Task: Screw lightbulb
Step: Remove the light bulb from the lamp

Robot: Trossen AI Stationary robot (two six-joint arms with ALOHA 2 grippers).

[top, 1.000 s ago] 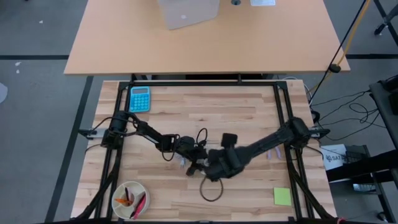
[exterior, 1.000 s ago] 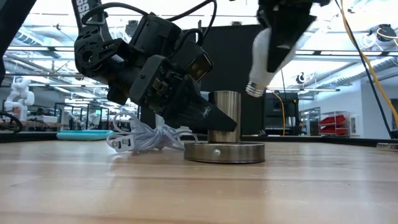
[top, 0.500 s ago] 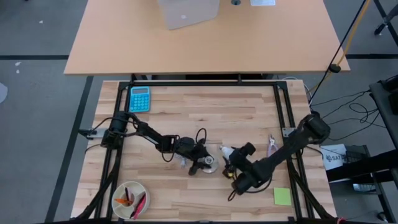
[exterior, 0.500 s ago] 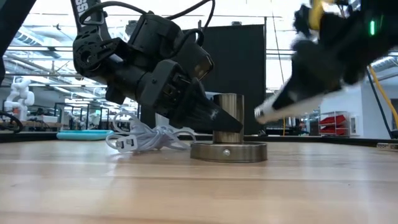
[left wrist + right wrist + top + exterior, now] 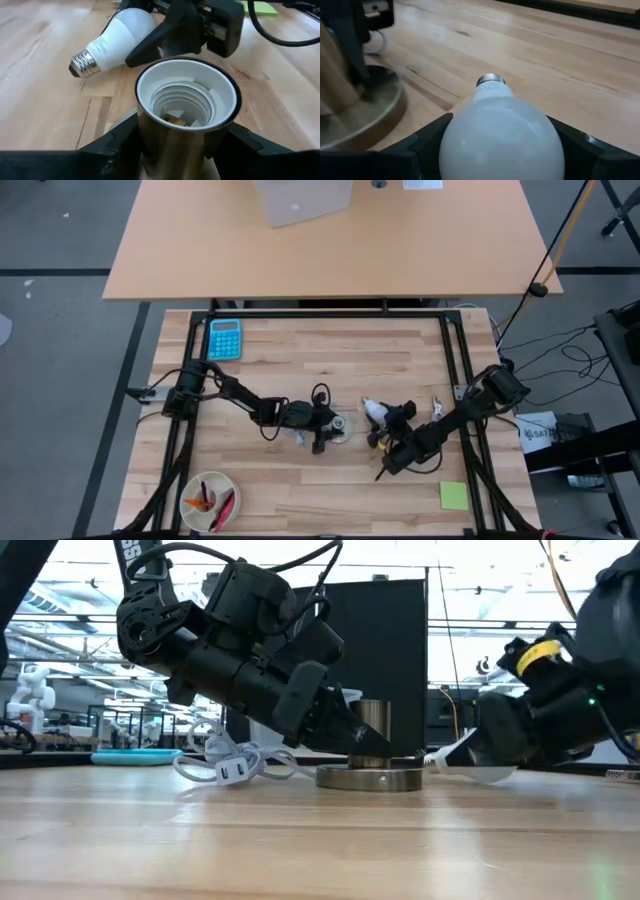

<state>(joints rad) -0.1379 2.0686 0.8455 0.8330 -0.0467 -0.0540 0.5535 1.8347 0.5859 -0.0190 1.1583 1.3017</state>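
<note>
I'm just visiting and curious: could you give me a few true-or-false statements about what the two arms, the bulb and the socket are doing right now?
1. The lightbulb is screwed into the socket. False: the socket is empty and the bulb lies beside it.
2. The right gripper holds the bulb's globe. True.
3. The left gripper grips the socket. True.
4. The bulb stands upright. False: it lies on its side, low over the table.
5. A blue calculator lies on the table. True.

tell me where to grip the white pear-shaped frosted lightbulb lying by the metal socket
Grip the white pear-shaped lightbulb across its wide frosted globe, coming from the globe end, as the right gripper does now. It lies on its side, silvery screw base toward the grey metal socket, so that base stays free for threading.
</note>
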